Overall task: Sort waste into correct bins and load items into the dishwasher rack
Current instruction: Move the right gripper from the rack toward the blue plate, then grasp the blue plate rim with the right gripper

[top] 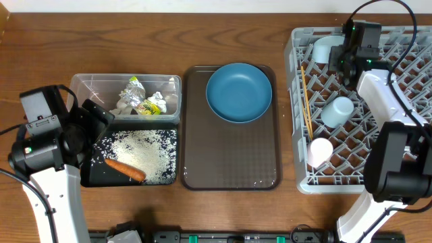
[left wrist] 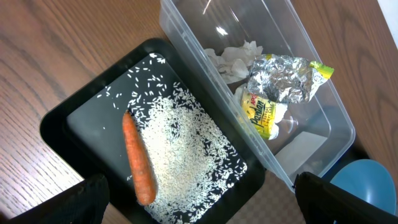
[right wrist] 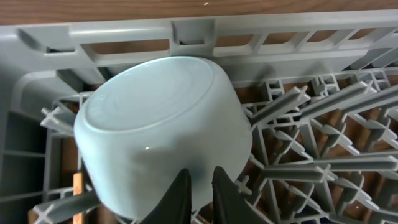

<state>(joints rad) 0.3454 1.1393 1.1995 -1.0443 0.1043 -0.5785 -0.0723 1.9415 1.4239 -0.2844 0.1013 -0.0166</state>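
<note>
One rack (top: 294, 67) stands at the right. One serving tray (top: 229, 155) lies mid-table and carries the one plate (top: 238, 92). At the left, one tub (top: 88, 88) and one black tray (left wrist: 68, 118) sit side by side, touching.

In the rack, one bowl (right wrist: 161, 124) lies tipped in a corner. There are two cups, a light blue cup (top: 337, 111) and a pink cup (top: 320, 150), and two chopsticks (top: 307, 101) along the left wall.

The black tray holds one carrot (left wrist: 138, 162). The tub holds tissue (left wrist: 233, 59) and a foil-lined wrapper (left wrist: 261, 115) whose script seems to read "Pandan". Rice (left wrist: 180, 149) is scattered around the carrot.

The left gripper (left wrist: 208, 199) hangs above the black tray, fingers spread wide. The right gripper (right wrist: 198, 186) is at the bowl's wall, fingers almost pressed together, with nothing visibly pinched.
</note>
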